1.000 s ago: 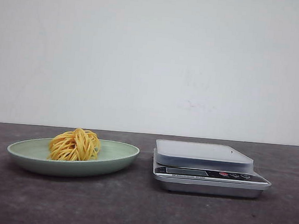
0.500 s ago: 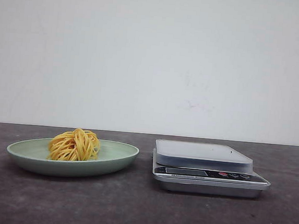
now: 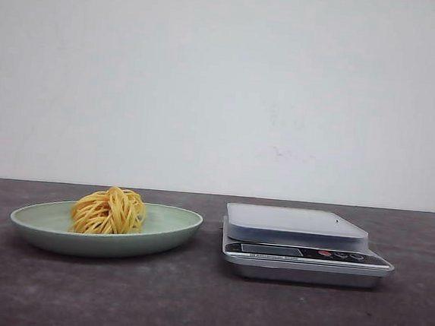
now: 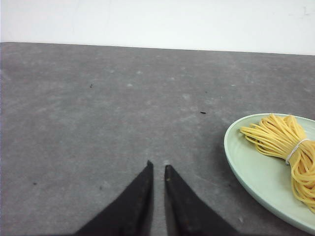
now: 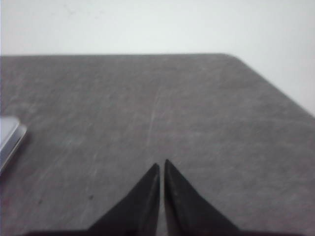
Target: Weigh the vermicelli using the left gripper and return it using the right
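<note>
Sitting in a loose coil on the pale green plate [image 3: 37,220] is the vermicelli [image 3: 109,211], a yellow bundle with a thin white band around it that shows up in the left wrist view. It's at about the plate's middle as seen from the front, and nothing is touching it.

The plate is on the left part of the dark grey table [image 3: 190,305], and just beside it to the right, with a small gap between, is the silver kitchen scale [image 3: 302,243]. The scale's top platform has nothing on it, and its display and red buttons face the front edge of the table.

The left end effector [image 4: 157,168] is over bare table, off to the side of the plate, its two black fingers nearly together with only a thin slit between the tips, holding nothing. The right end effector [image 5: 161,164] looks the same, tips almost touching and gripping nothing, hovering over bare table near the rounded far right corner, with just a corner of the scale visible at the edge of its view.
</note>
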Action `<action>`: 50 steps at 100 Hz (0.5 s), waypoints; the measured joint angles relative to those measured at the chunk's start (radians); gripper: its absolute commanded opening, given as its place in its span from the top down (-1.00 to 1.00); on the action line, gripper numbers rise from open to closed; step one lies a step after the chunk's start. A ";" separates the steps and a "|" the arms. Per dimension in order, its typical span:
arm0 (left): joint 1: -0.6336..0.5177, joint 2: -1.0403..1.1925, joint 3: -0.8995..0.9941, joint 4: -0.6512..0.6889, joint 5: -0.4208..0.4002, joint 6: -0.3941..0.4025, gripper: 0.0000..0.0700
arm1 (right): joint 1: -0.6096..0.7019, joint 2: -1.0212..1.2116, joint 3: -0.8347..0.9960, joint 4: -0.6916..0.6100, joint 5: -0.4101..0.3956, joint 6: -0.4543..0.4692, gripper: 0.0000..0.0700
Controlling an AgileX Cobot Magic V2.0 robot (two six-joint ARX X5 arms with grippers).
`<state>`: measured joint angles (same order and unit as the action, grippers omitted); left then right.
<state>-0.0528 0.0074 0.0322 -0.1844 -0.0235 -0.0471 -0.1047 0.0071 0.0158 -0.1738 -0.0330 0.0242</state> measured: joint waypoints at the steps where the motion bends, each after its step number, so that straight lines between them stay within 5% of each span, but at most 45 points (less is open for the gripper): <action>1: 0.000 0.000 0.000 0.000 0.000 0.000 0.99 | 0.001 0.000 0.000 0.000 0.000 -0.002 0.98; 50: 0.000 0.000 0.000 0.000 0.000 0.000 0.99 | 0.026 -0.001 0.000 0.006 -0.001 -0.037 0.98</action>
<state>-0.0528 0.0074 0.0322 -0.1844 -0.0235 -0.0471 -0.0788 0.0059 0.0158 -0.1673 -0.0341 -0.0124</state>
